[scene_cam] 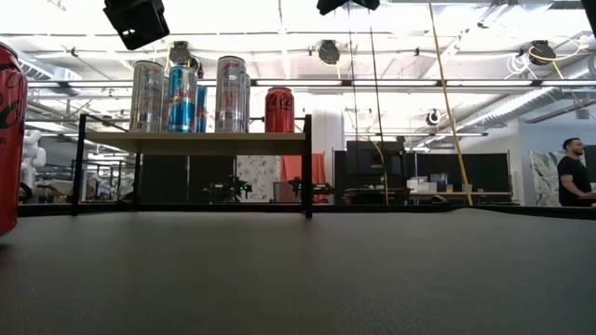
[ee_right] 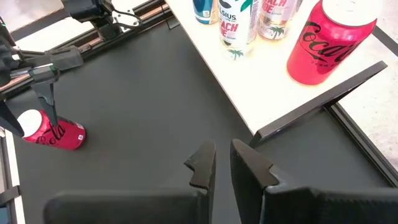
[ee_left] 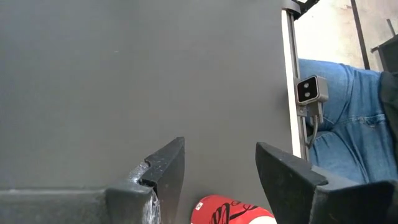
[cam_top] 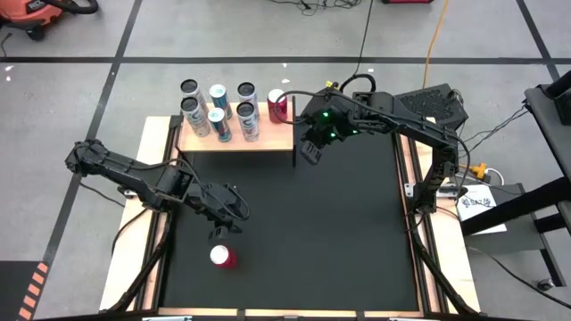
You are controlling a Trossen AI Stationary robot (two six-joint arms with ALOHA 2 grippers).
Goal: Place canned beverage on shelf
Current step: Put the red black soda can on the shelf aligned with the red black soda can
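On shelf (cam_top: 268, 138) at worktop's far edge: seven cans. Red can (cam_top: 222, 257) stands near front edge, under left gripper (cam_top: 225, 207), jaws apart; right gripper (cam_top: 310, 150) beside shelf, jaws together.

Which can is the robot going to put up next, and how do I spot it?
Probably this one: find the black table, then the wooden shelf at its far edge, crowded with cans. Come back to the near side, just past the left hand. The red can there stands alone, the only one not on the shelf.
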